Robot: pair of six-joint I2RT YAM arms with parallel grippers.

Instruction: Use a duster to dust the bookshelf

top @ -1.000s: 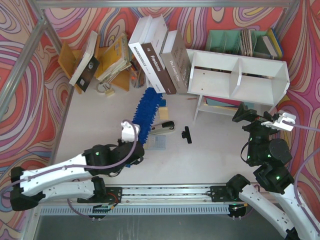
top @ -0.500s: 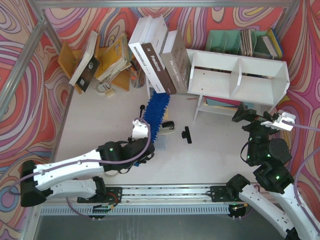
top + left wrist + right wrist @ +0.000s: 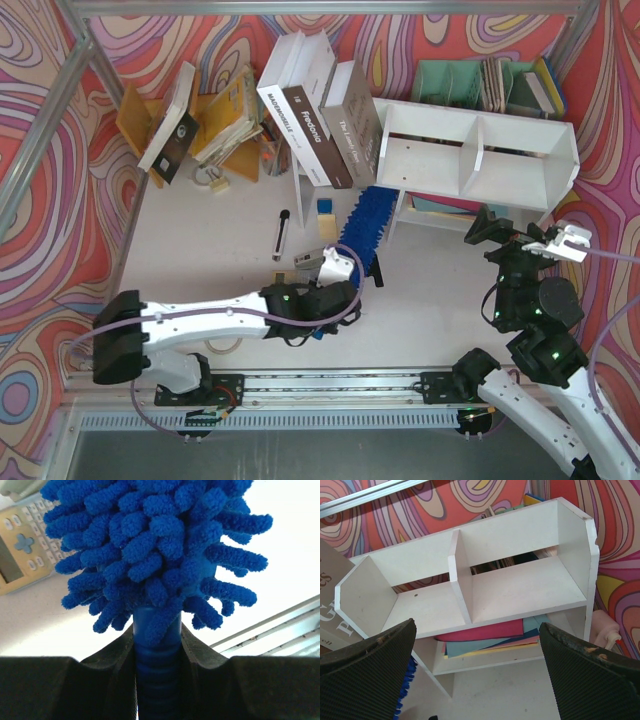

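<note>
White tabletop (image 3: 200,262), left claw (image 3: 158,647) tight around duster (image 3: 150,545) near bookshelf (image 3: 520,595), right claw (image 3: 476,650) spread wide, empty.

**Bright, even light; close-up bits soft**

Top view: bright, flat overhead light, all sharp. Faint soft shadows on the white table (image 3: 200,240), darker under the wide white wooden bookshelf (image 3: 430,160) nr far right corner.

Left wrist: table blown out white behind the fluffy bright blue duster (image 3: 150,545); bristles crisp, bottom of pic v. dark.

Right wrist: bookshelf sharp & evenly lit; right gripper (image 3: 477,625) fingers (image 3: 365,675) close, dark, slightly soft.
</note>
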